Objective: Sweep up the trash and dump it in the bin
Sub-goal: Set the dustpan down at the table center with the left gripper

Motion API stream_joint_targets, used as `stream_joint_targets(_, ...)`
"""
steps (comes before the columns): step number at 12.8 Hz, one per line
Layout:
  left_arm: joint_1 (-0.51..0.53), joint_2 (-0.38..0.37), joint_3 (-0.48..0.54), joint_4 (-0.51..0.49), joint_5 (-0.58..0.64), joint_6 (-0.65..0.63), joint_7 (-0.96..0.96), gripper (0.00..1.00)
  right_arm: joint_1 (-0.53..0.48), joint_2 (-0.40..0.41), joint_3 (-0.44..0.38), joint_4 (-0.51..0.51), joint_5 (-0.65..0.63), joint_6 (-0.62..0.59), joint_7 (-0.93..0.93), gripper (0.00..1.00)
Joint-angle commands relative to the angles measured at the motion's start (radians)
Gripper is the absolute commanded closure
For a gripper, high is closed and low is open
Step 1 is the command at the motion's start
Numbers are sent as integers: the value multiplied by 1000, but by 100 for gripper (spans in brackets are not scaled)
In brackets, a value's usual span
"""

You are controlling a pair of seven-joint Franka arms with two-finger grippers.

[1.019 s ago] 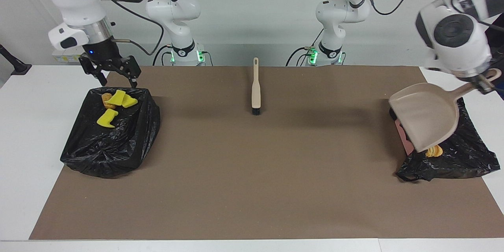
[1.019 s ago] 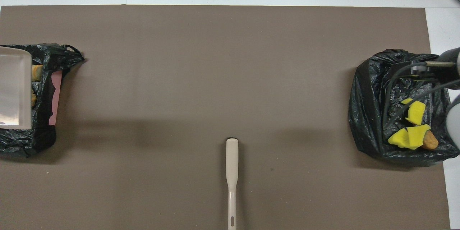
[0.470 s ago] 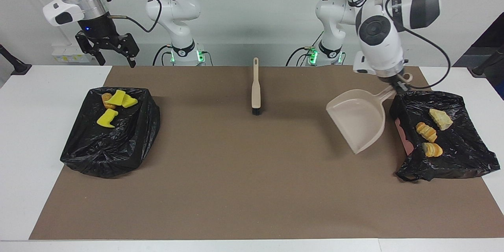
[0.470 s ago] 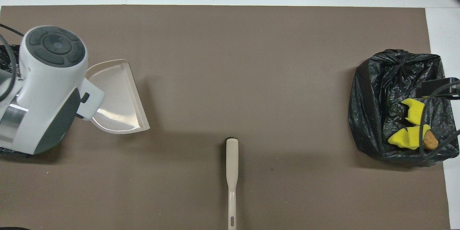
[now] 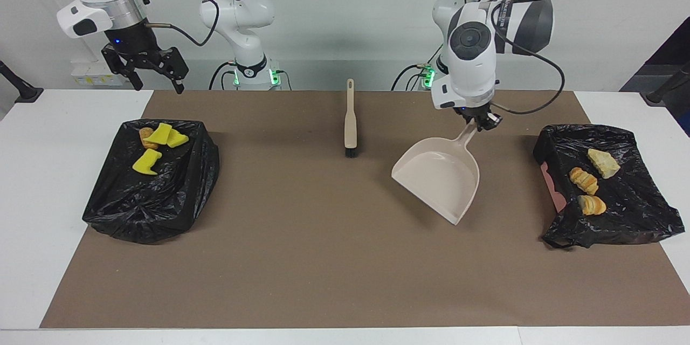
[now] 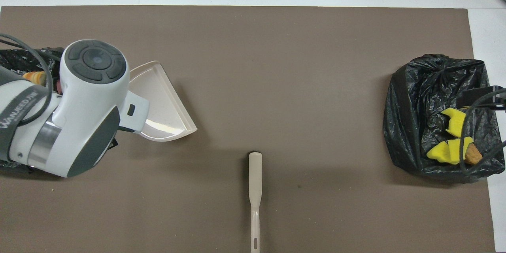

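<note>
The left hand (image 5: 481,121) is clenched on the handle of the beige dustpan (image 5: 439,178), which hangs tilted over the brown mat (image 5: 323,259), its open mouth pointing away from the robots; whether the lip touches the mat is hard to say from here, though it looks just clear of it. The pan appears empty. The right hand (image 5: 153,73) waits in the air with its fingers spread and nothing between them, high over the black bag (image 5: 153,188) at the right arm's end. On that bag lie three yellow foam wedges (image 5: 146,161) and, tucked against two of them, a brown roll (image 5: 145,135). At the left arm's end a second black bin bag (image 5: 620,210) is spread over something pinkish at its inner edge, and on it rest two striped croissants (image 5: 584,179) with a paler, wedge-shaped pastry (image 5: 602,162) nearer to the robots. The brush (image 5: 350,118) lies flat on the mat between the two arms' bases, handle toward the robots, black bristles pointing away, well apart from the dustpan
</note>
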Motion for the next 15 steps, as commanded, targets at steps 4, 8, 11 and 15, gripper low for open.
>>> stream_joint_targets(4, -137, 75, 20, -4, -238, 188, -413, 100, 12, -23, -9, -28, 8, -8, -13, 0)
stream_joint_targets(8, -254, 122, 20, -4, -301, 297, -619, 100, 12, -24, -9, -29, 6, -4, -16, 0)
stream_joint_targets(11, -298, 164, 20, -3, -340, 377, -687, 100, 1, -21, -9, -28, 6, -2, -19, 0)
stream_joint_targets(15, -348, 255, 15, 27, -375, 466, -805, 100, 2, -17, -9, -19, 6, -10, -16, 0)
